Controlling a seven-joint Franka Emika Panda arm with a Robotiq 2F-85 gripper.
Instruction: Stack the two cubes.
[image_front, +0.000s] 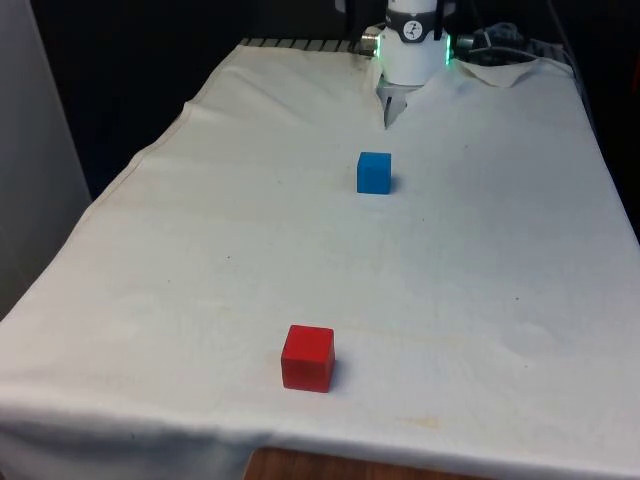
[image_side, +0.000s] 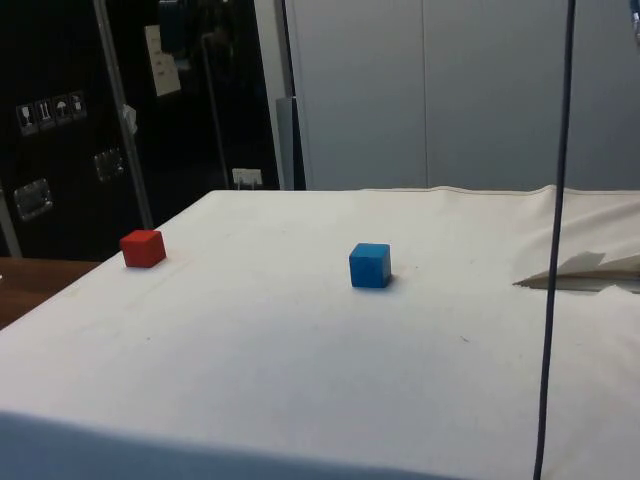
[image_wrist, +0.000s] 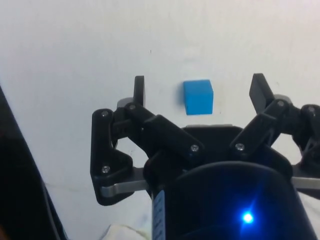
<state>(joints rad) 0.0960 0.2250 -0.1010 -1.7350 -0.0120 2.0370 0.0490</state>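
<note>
A blue cube (image_front: 374, 172) sits on the white cloth a little past the table's middle, towards the robot; the side view has this blue cube (image_side: 370, 266) near the centre. A red cube (image_front: 308, 358) rests near the front edge, well apart from the blue one, and appears as the red cube (image_side: 143, 248) at the side view's left. In the wrist view my gripper (image_wrist: 199, 90) hangs high above the cloth, open wide, nothing between its fingers. The blue cube (image_wrist: 198, 97) lies far below, seen between the two fingertips.
The white cloth (image_front: 200, 260) covers the whole table and is rumpled near the robot base (image_front: 414, 55). A wooden table edge (image_front: 330, 468) shows at the front. In the side view a thin dark cable (image_side: 556, 240) hangs down at the right.
</note>
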